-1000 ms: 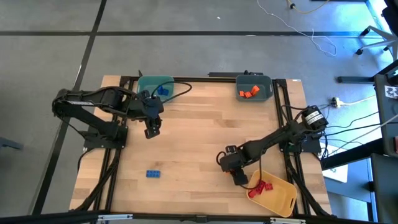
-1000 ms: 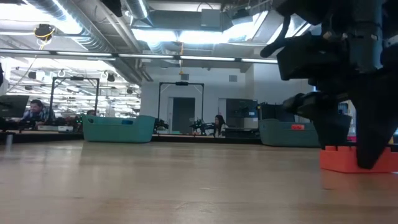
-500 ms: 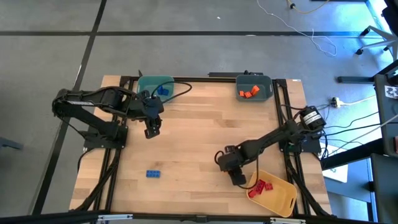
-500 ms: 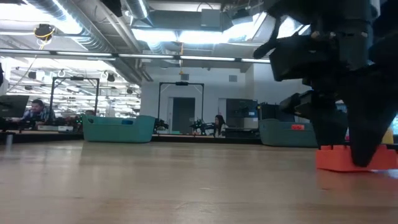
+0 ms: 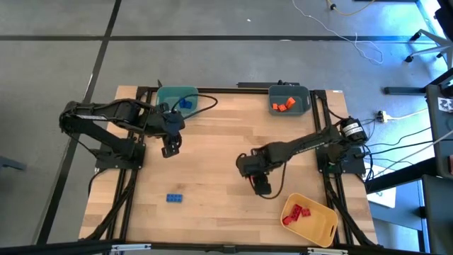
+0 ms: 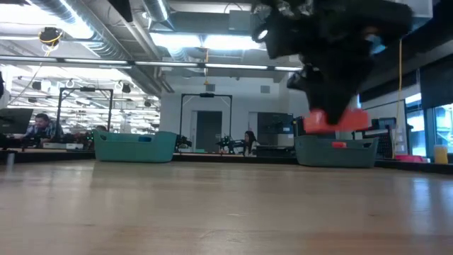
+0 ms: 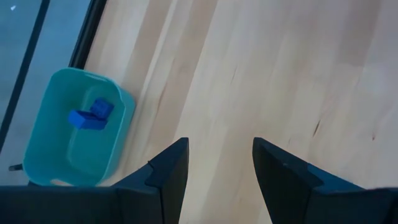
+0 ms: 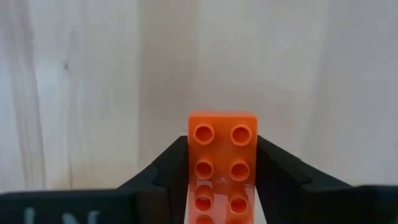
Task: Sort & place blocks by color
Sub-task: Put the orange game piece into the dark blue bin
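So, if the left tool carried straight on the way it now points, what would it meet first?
The bare wooden table. The left tool stands open and empty, aimed down at the boards; the teal bin lies off to one side, apparently out of that line.

- You're in a big open lab: exposed ceiling ducts point(image 6: 106, 32) and strip lights.
- Workbenches point(image 6: 49, 145), a seated person point(image 6: 41, 126), and floor cables point(image 5: 354, 35).
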Action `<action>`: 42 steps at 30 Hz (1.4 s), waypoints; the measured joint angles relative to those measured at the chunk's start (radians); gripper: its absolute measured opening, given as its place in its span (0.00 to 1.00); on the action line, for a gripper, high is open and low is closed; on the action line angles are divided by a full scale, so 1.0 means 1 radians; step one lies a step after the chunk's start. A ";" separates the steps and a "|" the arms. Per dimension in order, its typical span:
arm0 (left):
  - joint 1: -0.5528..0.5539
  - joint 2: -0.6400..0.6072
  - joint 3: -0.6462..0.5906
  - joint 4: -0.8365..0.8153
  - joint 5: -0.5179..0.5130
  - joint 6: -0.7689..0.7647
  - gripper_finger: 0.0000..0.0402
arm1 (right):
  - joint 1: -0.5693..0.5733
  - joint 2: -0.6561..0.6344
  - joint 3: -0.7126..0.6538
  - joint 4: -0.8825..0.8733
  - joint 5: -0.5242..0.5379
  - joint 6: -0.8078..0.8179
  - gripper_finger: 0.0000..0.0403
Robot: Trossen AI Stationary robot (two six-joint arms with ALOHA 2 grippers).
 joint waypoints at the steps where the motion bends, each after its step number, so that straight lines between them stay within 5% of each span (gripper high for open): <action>1: 0.000 0.000 0.000 -0.008 0.000 0.000 0.42 | -0.011 0.000 0.021 -0.021 0.008 -0.001 0.35; 18: -0.002 0.000 0.000 -0.043 -0.002 0.054 0.42 | -0.204 -0.017 0.305 -0.409 0.178 0.122 0.35; 36: -0.019 0.000 0.000 -0.001 -0.012 0.052 0.42 | -0.653 -0.170 0.289 -0.390 0.294 0.038 0.35; 42: -0.019 0.000 0.000 0.139 -0.157 0.053 0.42 | -0.832 -0.165 0.289 -0.330 0.292 -0.052 0.35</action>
